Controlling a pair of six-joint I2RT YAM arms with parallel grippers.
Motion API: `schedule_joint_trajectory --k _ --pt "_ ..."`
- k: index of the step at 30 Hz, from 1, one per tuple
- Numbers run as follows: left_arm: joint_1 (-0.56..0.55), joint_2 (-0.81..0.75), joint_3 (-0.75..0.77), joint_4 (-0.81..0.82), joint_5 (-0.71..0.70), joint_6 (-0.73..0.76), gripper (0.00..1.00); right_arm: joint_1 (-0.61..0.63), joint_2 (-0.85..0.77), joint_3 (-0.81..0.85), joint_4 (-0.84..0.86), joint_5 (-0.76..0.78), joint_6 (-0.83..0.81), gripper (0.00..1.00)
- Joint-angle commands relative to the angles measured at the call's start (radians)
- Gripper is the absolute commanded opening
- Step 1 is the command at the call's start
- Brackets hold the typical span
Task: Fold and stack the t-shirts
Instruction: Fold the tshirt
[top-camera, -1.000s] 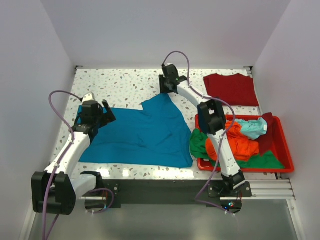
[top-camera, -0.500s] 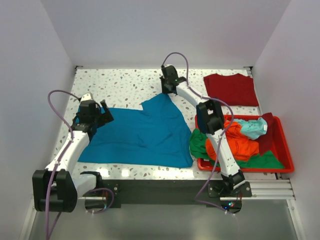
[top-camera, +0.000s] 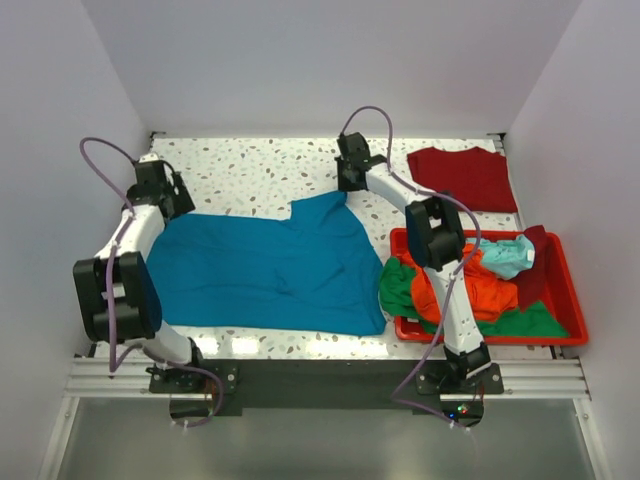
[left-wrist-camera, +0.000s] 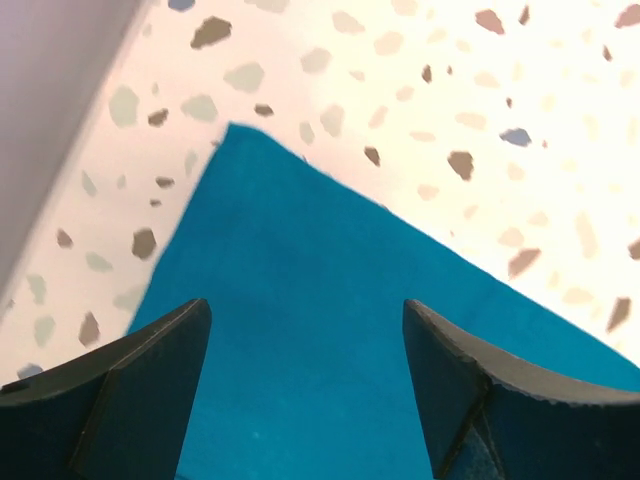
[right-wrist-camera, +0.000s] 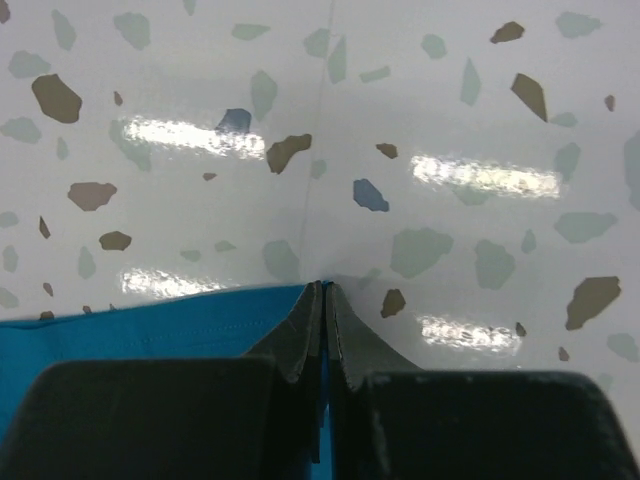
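Note:
A teal-blue t-shirt (top-camera: 270, 265) lies spread flat across the table. My right gripper (top-camera: 348, 182) is at its far right corner, and in the right wrist view that gripper (right-wrist-camera: 325, 287) is shut on the cloth's edge (right-wrist-camera: 150, 325). My left gripper (top-camera: 160, 192) hovers at the shirt's far left corner. In the left wrist view the left gripper (left-wrist-camera: 305, 305) is open, with the teal cloth (left-wrist-camera: 300, 260) lying beneath the fingers and nothing between them. A folded dark red t-shirt (top-camera: 463, 178) lies at the far right.
A red plastic bin (top-camera: 570, 300) at the right holds crumpled orange (top-camera: 480, 290), green (top-camera: 398, 285) and pale aqua (top-camera: 505, 255) shirts. White walls close in the left, back and right sides. A dark rail (top-camera: 300, 385) runs along the near edge.
My left arm swung back and left to the shirt's far left corner, its jaws narrowing slightly. My right gripper closed on the far right corner and shifted slightly right.

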Motion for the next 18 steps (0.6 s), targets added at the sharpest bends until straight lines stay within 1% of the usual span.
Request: schedule_joint_trajectory --k 1,2,3,6,11,15,18 --pt "0.025 0.087 0.101 0.036 -0.064 0.088 0.81 -0.018 -0.1 -0.017 -0.004 0.037 0.013 0.0" --pt "0.03 0.107 0.127 0.036 -0.083 0.094 0.79 -0.023 -0.1 -0.017 -0.01 0.037 0.01 0.0" --pt "0.033 0.138 0.136 0.047 -0.094 0.096 0.74 -0.023 -0.1 -0.014 -0.02 0.04 0.008 0.0" --pt "0.042 0.184 0.162 0.082 -0.136 0.103 0.67 -0.026 -0.094 -0.01 -0.036 0.039 0.002 0.0" --pt "0.077 0.282 0.224 0.107 -0.166 0.105 0.64 -0.032 -0.08 -0.001 -0.079 0.047 -0.003 0.0" --pt "0.108 0.39 0.284 0.111 -0.145 0.109 0.55 -0.037 -0.084 0.006 -0.094 0.056 -0.006 0.0" --pt "0.117 0.433 0.322 0.118 -0.122 0.117 0.53 -0.04 -0.086 0.003 -0.102 0.062 -0.007 0.0"
